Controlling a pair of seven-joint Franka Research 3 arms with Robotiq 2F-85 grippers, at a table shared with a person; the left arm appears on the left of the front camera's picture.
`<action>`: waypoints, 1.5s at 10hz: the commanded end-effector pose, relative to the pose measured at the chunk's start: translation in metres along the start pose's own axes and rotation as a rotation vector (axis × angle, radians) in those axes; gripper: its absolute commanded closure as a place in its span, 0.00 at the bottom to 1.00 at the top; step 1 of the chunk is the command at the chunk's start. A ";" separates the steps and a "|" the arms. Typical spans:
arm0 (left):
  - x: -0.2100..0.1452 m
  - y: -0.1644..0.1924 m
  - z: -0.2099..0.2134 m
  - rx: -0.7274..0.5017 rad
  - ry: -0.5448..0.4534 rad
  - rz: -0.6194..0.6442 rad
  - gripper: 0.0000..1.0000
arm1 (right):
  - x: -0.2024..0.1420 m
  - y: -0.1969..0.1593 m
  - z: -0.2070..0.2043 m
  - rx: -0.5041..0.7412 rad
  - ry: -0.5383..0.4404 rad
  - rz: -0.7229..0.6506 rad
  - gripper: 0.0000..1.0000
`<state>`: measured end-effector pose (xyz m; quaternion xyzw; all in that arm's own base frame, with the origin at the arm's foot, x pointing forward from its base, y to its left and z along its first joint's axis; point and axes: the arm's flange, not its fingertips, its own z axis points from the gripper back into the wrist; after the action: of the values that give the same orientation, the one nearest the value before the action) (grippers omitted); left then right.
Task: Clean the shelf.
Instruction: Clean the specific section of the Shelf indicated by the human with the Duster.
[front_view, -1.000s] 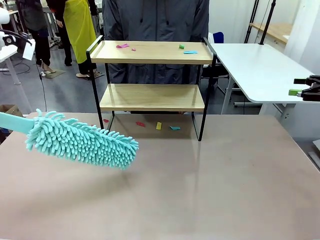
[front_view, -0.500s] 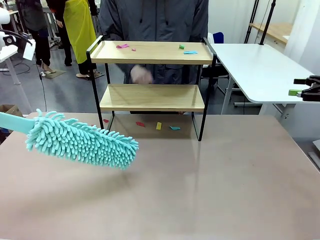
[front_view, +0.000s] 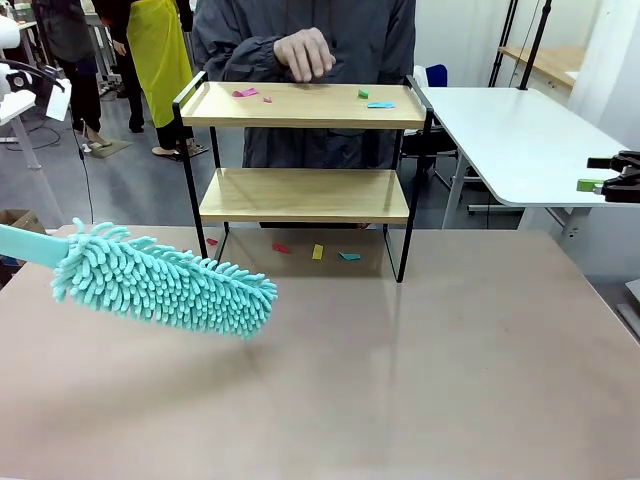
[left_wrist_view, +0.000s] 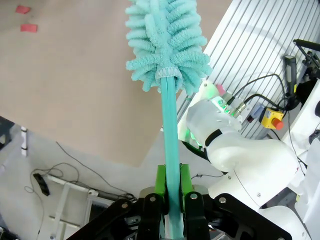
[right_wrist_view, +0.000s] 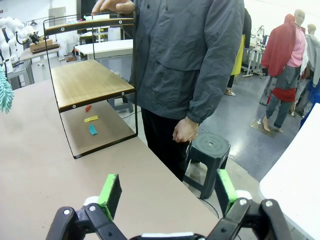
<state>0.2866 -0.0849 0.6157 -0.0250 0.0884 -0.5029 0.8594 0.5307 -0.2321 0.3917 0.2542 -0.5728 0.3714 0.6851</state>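
Currently we clamp the left pincer (left_wrist_view: 173, 176) fully on the duster (front_view: 165, 282) handle, head raised over the desk (front_view: 420, 380) at 9 o'clock, ready to sweep. The shelf (front_view: 305, 195) stands at 12 o'clock, coloured scraps (front_view: 245, 92) on its top board. Our right pincer (right_wrist_view: 168, 192) stands wide open, empty.

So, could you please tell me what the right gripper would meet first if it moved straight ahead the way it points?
Most likely the person, around the jacket hem, standing at the far side of the shelf. The open right gripper looks straight at them, though depth is uncertain.
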 end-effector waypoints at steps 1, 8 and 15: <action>-0.002 -0.001 0.002 -0.015 -0.015 0.012 0.87 | 0.006 -0.001 -0.001 -0.012 0.019 -0.007 0.00; -0.002 -0.001 0.002 -0.015 -0.015 0.012 0.87 | 0.006 -0.001 -0.001 -0.012 0.019 -0.007 0.00; 0.004 -0.003 0.011 -0.088 -0.105 0.025 0.87 | 0.006 -0.001 -0.001 -0.012 0.019 -0.007 0.00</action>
<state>0.2867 -0.0871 0.6174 -0.0426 0.0830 -0.5002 0.8609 0.5307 -0.2321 0.3917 0.2542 -0.5728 0.3714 0.6851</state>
